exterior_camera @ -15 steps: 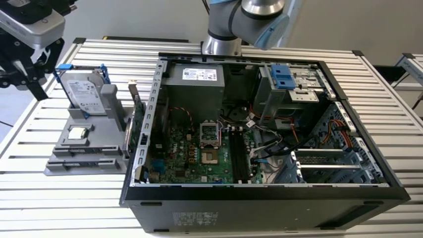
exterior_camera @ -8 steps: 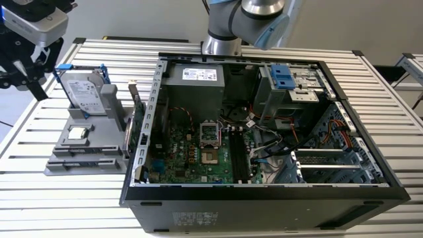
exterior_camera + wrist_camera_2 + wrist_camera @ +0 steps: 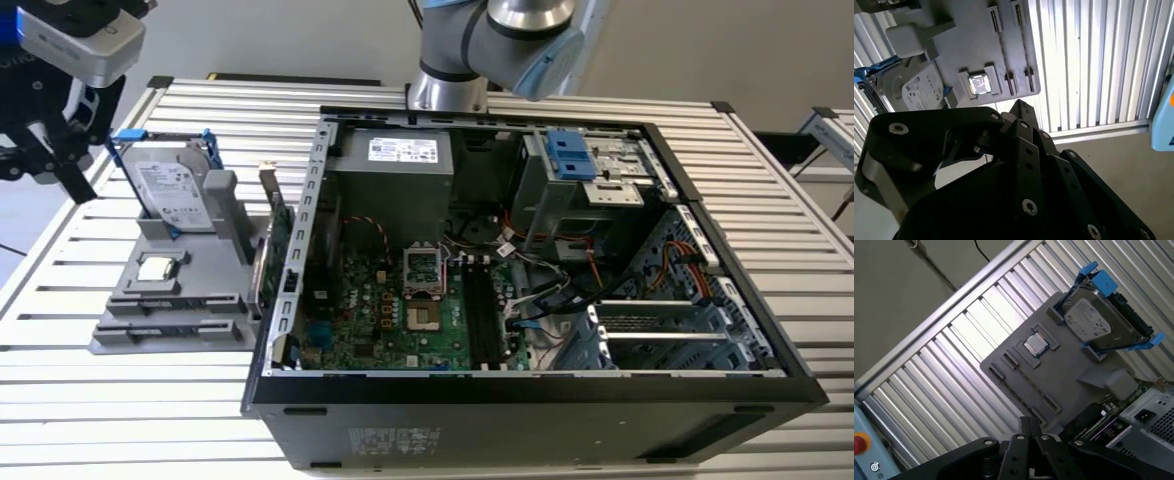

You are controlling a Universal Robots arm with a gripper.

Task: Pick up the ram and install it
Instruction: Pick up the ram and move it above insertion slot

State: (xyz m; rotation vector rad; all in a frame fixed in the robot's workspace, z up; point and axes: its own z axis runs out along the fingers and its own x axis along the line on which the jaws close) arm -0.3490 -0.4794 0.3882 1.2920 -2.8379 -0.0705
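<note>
My gripper (image 3: 76,188) hangs above the table's edge at the exterior view's left, beside the grey parts holder (image 3: 200,300). In both wrist views its black fingertips meet at a point (image 3: 1021,107) (image 3: 1029,426), shut, with nothing showing between them. The ram is in the holder. The holder's two long narrow slots (image 3: 1004,55) hold ram sticks. Long black memory slots (image 3: 477,310) lie on the motherboard inside the open computer case (image 3: 534,385), and I cannot tell what sits in them.
The holder carries an upright hard drive in a blue frame (image 3: 174,190) and a processor chip (image 3: 158,267). A green expansion card (image 3: 280,250) stands between holder and case. The arm's base (image 3: 447,90) rises behind the case. Slatted tabletop (image 3: 134,420) surrounds everything.
</note>
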